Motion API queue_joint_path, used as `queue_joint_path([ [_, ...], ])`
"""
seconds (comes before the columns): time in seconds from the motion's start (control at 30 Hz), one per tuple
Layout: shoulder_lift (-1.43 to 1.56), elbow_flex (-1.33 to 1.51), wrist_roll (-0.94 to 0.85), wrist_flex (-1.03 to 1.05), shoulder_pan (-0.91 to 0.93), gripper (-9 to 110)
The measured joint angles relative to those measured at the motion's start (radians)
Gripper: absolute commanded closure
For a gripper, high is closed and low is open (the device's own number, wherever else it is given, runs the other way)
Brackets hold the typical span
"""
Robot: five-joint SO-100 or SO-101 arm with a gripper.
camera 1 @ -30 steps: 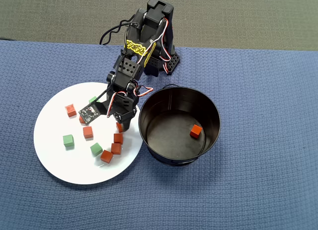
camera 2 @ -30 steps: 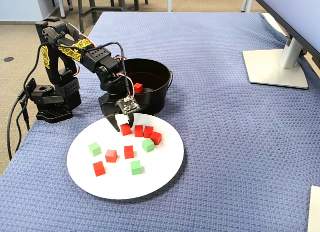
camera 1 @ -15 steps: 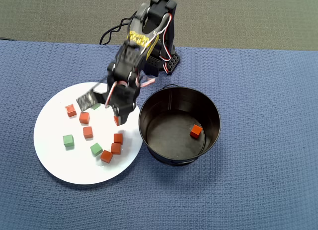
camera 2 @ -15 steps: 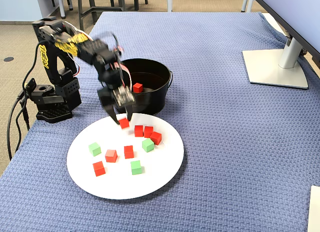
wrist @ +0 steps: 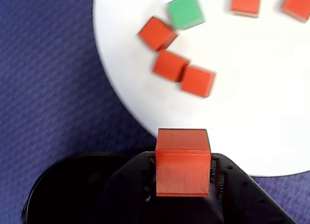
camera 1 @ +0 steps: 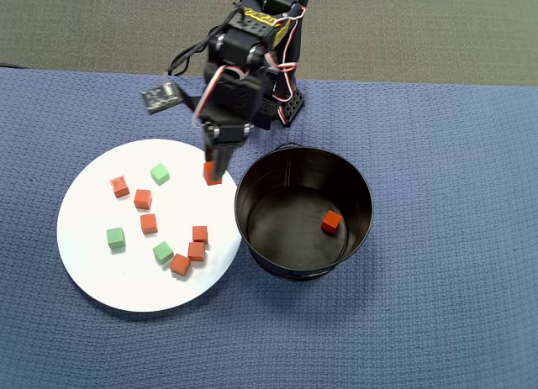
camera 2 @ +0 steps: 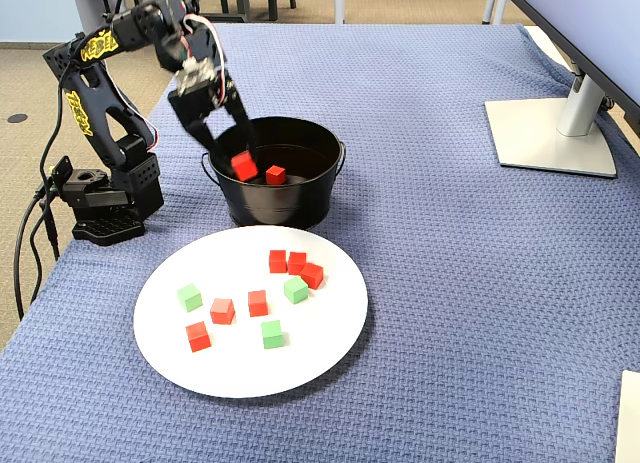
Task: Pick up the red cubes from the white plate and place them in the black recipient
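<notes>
Blue woven cloth lies under the round black metal pot (camera 2: 278,183); beside its rim, the gripper (camera 2: 240,166) clamps one small orange-red cube (camera 2: 243,165), raised mid-carry. Next: move over the pot's mouth and release.

arm: raised off table, elbow bent, wrist angled down | gripper (camera 2: 238,161): up in air, fingers pointing down | jaws: closed tight on one red cube (camera 2: 243,166), cube pinched betw. both tips | wrist view: cube (wrist: 182,162) sits square betw. black fingers (wrist: 127,183)
</notes>
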Motion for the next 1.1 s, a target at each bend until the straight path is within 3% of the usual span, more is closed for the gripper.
queue_joint_path([
  [0.3,0.009,0.0,0.163,0.008,-0.364,101],
  [0.4,-0.011,0.0,0.204,0.008,-0.474,75],
  [0.53,-0.031,0.0,0.209,0.008,-0.491,65],
  [0.7,-0.066,-0.041,0.178,0.008,-0.367,67],
  [0.8,-0.084,-0.077,0.155,0.008,-0.249,77],
  [1.1,-0.193,-0.087,0.258,-0.086,0.252,81],
])
